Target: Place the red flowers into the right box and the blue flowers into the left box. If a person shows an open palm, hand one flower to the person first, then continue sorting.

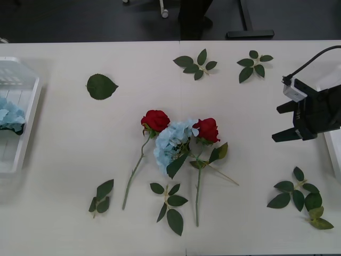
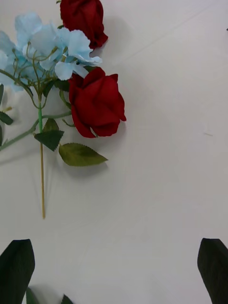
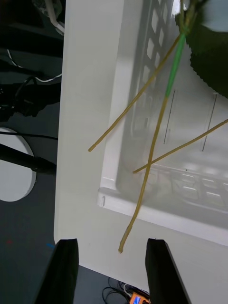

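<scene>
Far left: left box (image 1: 21,133) at the table (image 1: 69,154) edge, blue flowers (image 1: 9,117) inside, stems poking over its rim toward the left gripper (image 3: 110,266), fingers spread, empty. Mid-table: two red flowers (image 1: 155,120) flanking a blue flower (image 1: 171,143), heads touching. Well to their right: right gripper (image 1: 281,121), black fingers apart, holding nothing, beside the right box (image 1: 334,152).

Right gripper (image 1: 281,122): matte black angular housing with two black wedge-shaped fingers; small white rectangular module on its upper corner, fed by a black cable arcing off toward the frame edge. Left gripper (image 3: 111,266): two flat black fingers (image 3: 64,270) with squared tops.
</scene>
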Available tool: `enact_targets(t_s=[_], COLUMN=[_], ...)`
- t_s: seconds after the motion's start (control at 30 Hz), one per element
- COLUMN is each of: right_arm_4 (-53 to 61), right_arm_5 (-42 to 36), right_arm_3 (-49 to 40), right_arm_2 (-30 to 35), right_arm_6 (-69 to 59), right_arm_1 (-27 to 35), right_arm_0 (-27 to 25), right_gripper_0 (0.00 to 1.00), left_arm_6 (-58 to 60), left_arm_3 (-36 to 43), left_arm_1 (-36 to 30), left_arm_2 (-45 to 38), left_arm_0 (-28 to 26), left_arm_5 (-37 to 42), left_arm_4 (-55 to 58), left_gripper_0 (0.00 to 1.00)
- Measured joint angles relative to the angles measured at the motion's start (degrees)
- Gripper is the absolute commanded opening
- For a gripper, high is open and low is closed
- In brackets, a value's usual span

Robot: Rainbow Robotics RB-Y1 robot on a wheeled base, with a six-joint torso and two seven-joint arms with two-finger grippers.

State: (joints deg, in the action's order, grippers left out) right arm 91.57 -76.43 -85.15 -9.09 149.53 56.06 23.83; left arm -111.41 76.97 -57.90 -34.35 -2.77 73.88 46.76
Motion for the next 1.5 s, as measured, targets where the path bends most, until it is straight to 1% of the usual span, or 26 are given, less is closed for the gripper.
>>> enact_targets(t_s=[0.07, 0.17, 0.2, 0.23, 0.37, 0.43, 0.67, 0.83, 1.03, 1.17, 1.3, 1.5], right_arm_4=[0.3, 0.5, 0.7, 1.1, 3.3, 4.2, 5.9, 7.8, 9.5, 11.1, 11.5, 10.9], right_arm_5=[-0.2, -0.9, -1.0, -1.1, -1.5, -1.7, -1.7, -1.0, 0.0, 0.0, 0.1, -0.1], right_arm_3=[0.0, 0.0, 0.0, 0.0, 0.8, 1.9, 6.3, 9.5, 9.7, 9.7, 9.8, 9.1], right_arm_2=[0.0, 0.0, 0.0, 0.0, 0.0, 0.0, 0.0, 0.0, 0.0, 0.0, 0.0, 0.0], right_arm_6=[1.9, 4.5, 4.8, 4.8, 4.8, 4.8, 4.8, 4.8, 4.8, 4.8, 4.8, 4.8], right_arm_1=[1.6, 4.1, 4.9, 5.7, 7.6, 7.8, 7.8, 7.8, 7.7, 7.6, 6.7, 5.3], right_arm_0=[0.0, 0.0, 0.0, 0.0, 0.0, 0.0, 0.0, -0.1, -0.1, -0.1, -0.1, -0.1], right_gripper_0=[1.00, 1.00, 1.00, 1.00, 1.00, 1.00, 1.00, 1.00, 1.00, 1.00, 1.00, 1.00], left_arm_6=[0.0, 0.0, 0.0, 0.0, 0.0, 0.0, 0.0, 0.0, 1.8, 8.9, 17.4, 18.7], left_arm_3=[0.0, 0.7, 1.3, 2.1, 5.7, 8.3, 24.1, 31.0, 35.8, 38.0, 38.5, 38.8], left_arm_1=[0.0, 0.0, 0.0, 0.0, 0.0, 0.0, 0.0, 1.4, 7.5, 10.5, 12.9, 16.6], left_arm_2=[0.9, 2.2, 2.5, 2.9, 3.0, 2.6, -0.3, 2.4, 10.7, 16.1, 21.4, 30.9], left_arm_0=[0.0, 0.0, 0.0, 0.0, -0.2, -0.9, -6.1, -6.0, -2.3, 1.2, 4.9, 10.4], left_arm_5=[-0.5, -0.9, -0.9, -0.9, -0.9, -0.9, 1.6, 1.8, 1.8, 1.8, 1.8, 1.8], left_arm_4=[0.0, -1.3, -1.9, -2.4, -1.8, 1.9, 12.6, 17.2, 16.6, 13.4, 11.8, 3.5], left_gripper_0=[0.89, 0.94, 0.98, 1.00, 1.00, 1.00, 1.00, 1.00, 1.00, 1.00, 1.00, 1.00])
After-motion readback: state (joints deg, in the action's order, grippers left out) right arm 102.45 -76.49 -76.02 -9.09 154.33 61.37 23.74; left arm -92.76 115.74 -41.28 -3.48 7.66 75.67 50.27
